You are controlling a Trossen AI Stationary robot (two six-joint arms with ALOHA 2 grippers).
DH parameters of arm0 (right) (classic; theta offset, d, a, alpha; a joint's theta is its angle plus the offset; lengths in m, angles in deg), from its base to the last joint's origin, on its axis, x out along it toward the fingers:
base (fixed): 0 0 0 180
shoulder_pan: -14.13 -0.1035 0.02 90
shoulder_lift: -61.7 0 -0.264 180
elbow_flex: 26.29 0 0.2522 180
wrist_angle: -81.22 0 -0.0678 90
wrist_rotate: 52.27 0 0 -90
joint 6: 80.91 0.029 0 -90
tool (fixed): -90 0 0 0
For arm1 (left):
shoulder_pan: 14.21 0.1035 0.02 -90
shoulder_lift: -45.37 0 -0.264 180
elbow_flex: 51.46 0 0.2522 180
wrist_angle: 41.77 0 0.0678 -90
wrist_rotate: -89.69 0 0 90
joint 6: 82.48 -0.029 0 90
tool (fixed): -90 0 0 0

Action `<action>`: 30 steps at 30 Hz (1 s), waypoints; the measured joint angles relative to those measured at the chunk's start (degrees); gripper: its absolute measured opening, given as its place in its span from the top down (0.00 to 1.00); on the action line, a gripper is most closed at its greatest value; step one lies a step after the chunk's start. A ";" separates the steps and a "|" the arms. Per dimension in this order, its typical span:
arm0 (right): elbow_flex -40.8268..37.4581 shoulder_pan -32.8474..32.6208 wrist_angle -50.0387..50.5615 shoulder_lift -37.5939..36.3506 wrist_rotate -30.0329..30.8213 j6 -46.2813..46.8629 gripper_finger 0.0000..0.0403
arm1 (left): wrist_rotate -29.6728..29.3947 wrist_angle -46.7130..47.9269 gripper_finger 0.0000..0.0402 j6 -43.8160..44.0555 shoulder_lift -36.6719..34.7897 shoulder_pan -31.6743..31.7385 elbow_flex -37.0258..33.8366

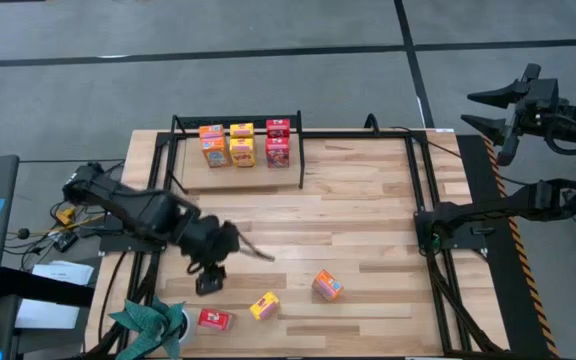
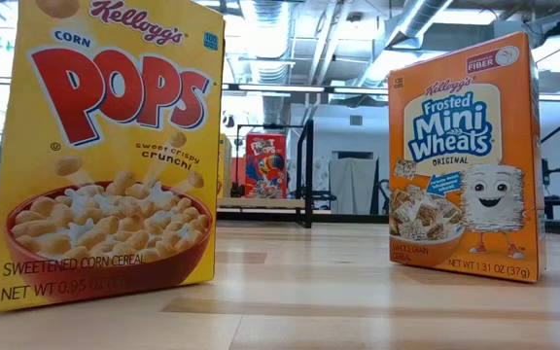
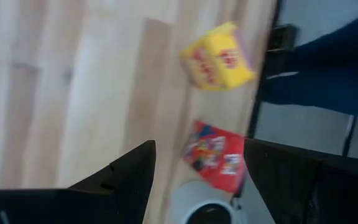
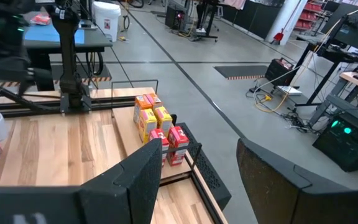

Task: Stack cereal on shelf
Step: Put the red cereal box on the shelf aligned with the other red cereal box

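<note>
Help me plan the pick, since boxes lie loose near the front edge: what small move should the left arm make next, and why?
Probably lower the open left end effector onto the small red cereal box. In the left wrist view that box lies just ahead between its fingers, nearer than the small yellow cereal box.

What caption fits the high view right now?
Left gripper, jaws open, hovers near the red cereal box; six boxes sit on the shelf.
</note>
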 joint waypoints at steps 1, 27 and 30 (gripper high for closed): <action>0.00 -0.01 -0.01 0.00 0.00 0.00 0.42 | -0.33 -1.25 0.42 0.58 0.00 -1.38 0.00; 0.00 -0.01 4.05 -0.02 -0.10 0.00 0.42 | 5.86 -18.30 0.42 -0.70 15.74 -8.51 -0.02; 0.00 -0.01 4.42 -0.02 -0.11 0.01 0.42 | 7.40 -17.82 0.42 -1.90 16.15 -8.55 0.87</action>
